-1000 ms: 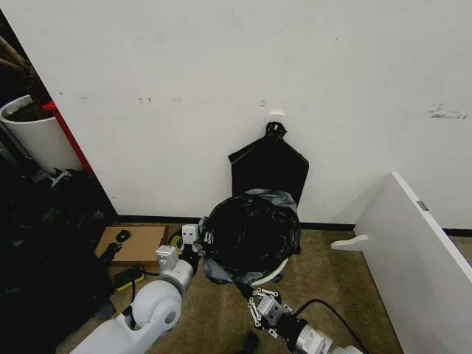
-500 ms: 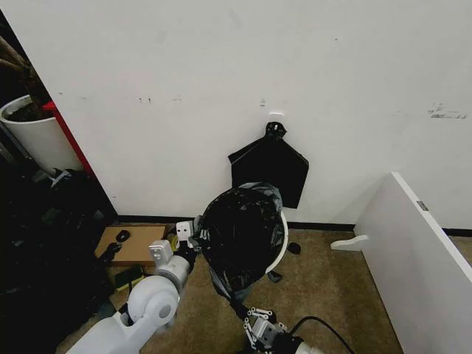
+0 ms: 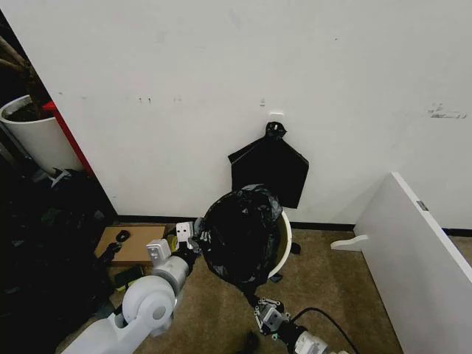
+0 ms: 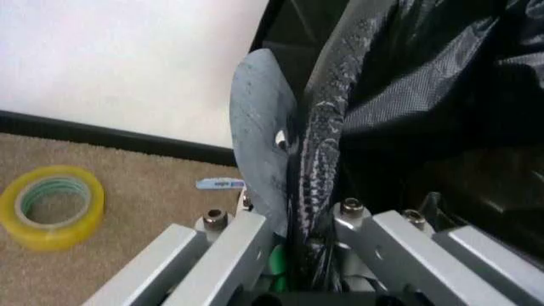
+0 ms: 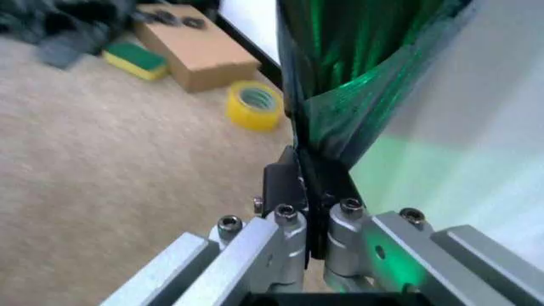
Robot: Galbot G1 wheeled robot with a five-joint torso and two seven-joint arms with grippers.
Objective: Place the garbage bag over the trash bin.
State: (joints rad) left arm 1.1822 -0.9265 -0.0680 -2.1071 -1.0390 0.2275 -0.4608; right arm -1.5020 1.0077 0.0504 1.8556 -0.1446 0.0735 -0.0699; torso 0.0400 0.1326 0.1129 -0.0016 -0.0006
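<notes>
The glossy black garbage bag [image 3: 237,234] is bunched over the white trash bin [image 3: 285,234], which stands upright with a strip of its rim bare on the right. At the bag's left side, my left gripper [image 3: 189,240] is shut on a fold of the film. The left wrist view shows that fold [image 4: 316,146] pinched in the left gripper [image 4: 299,245]. Below the bin, my right gripper [image 3: 265,313] is shut on a stretched strip of the bag. In the right wrist view the right gripper [image 5: 313,220] clamps the bag's edge [image 5: 327,127] beside the green-tinted bin wall [image 5: 463,159].
A flat black bag bundle [image 3: 269,173] hangs on the wall behind the bin. A white panel [image 3: 413,243] stands to the right. Left of the bin, a cardboard box [image 3: 134,243], a yellow tape roll [image 5: 255,105] and a sponge [image 5: 136,58] lie on the carpet. A plant pot [image 3: 33,136] is far left.
The bin has stayed upright, its bare rim shifting from the near side to the right. The right gripper has dropped back, stretching the bag downward. The left gripper moved slightly left.
</notes>
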